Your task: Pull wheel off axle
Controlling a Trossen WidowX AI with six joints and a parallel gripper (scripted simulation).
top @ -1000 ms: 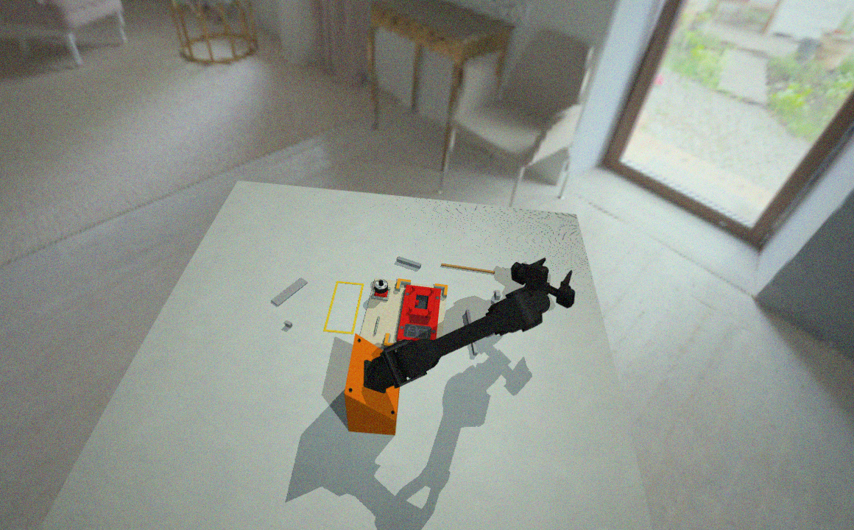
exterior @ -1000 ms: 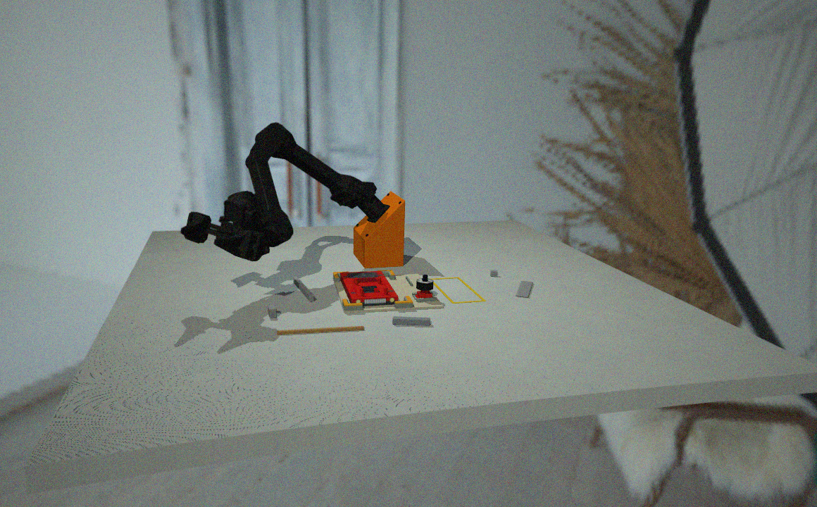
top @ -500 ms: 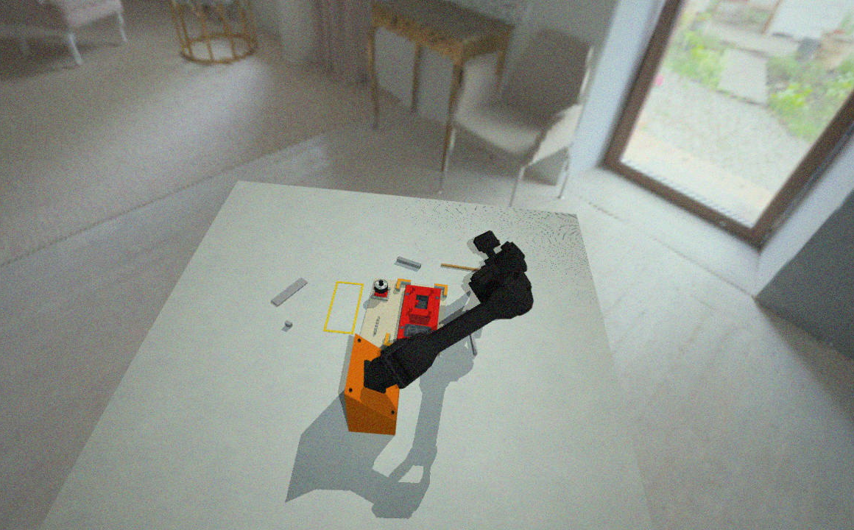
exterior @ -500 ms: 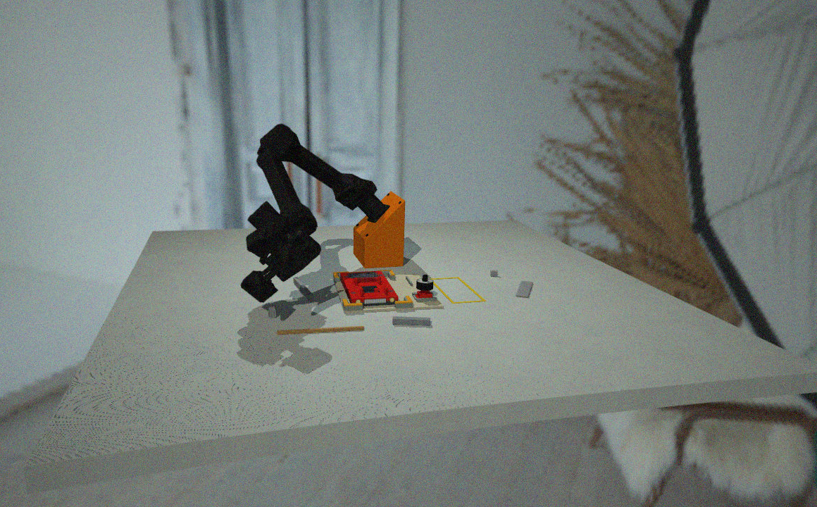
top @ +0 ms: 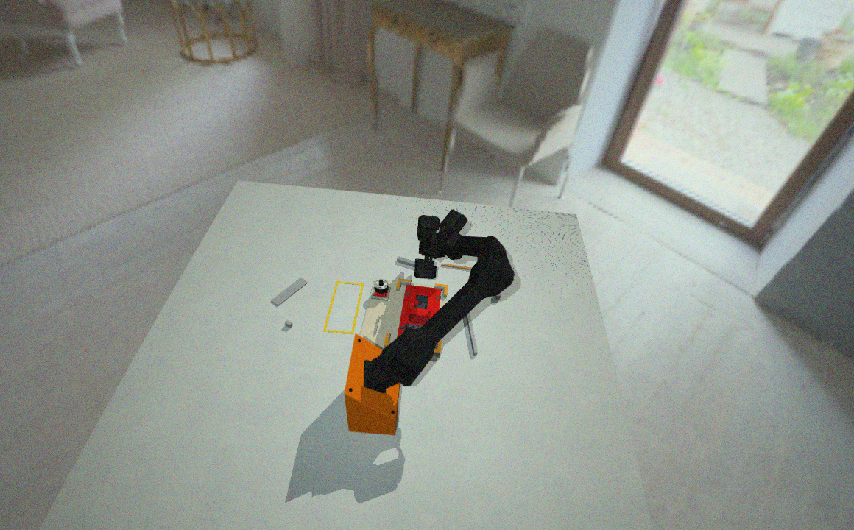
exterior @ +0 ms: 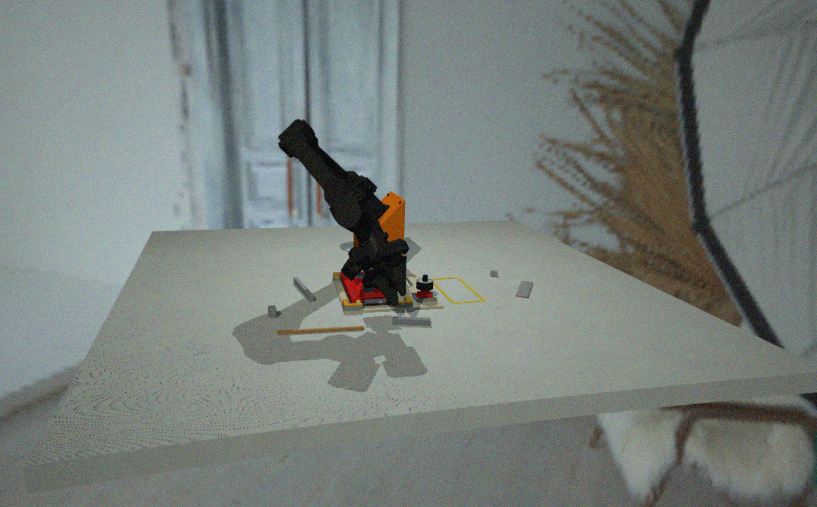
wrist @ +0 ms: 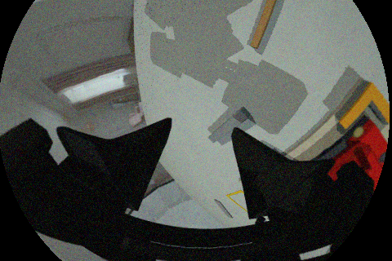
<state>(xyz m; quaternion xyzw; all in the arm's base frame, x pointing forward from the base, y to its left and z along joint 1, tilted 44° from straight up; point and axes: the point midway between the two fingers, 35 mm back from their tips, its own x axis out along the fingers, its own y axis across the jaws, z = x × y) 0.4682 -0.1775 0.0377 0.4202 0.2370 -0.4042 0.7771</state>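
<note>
Gripper point(wrist: 196, 147) is partway open with nothing between the fingers; in the wrist view you can see bare table point(wrist: 185, 158) through the gap between the two black fingertips. From the top view the gripper point(top: 425, 260) hangs over the far edge of the red board point(top: 420, 306), pointing down, with the arm point(top: 463, 290) arching across that board from the orange base block point(top: 370, 389).

Wheel point(top: 381, 285) is on its upright axle, sitting on a small red mount at the far left corner of the pale base plate point(top: 374, 319), just beside the red board. It's well clear of the gripper, no contact. In the exterior view the wheel point(exterior: 425, 283) shows as a little black disc to the right of the arm's wrist section.

Yellow marked area point(top: 343, 306) is a rectangle outline right next to the plate, on the side away from the red board, and nothing sits inside it. In the exterior view the outline point(exterior: 458, 289) lies just right of the wheel.

Other bits scattered on the table: a thin wooden stick point(exterior: 320, 329), a grey bar point(top: 288, 291) past the yellow outline, a tiny grey cube point(top: 287, 324) near it, and another grey bar point(exterior: 411, 320) in front of the plate.
</note>
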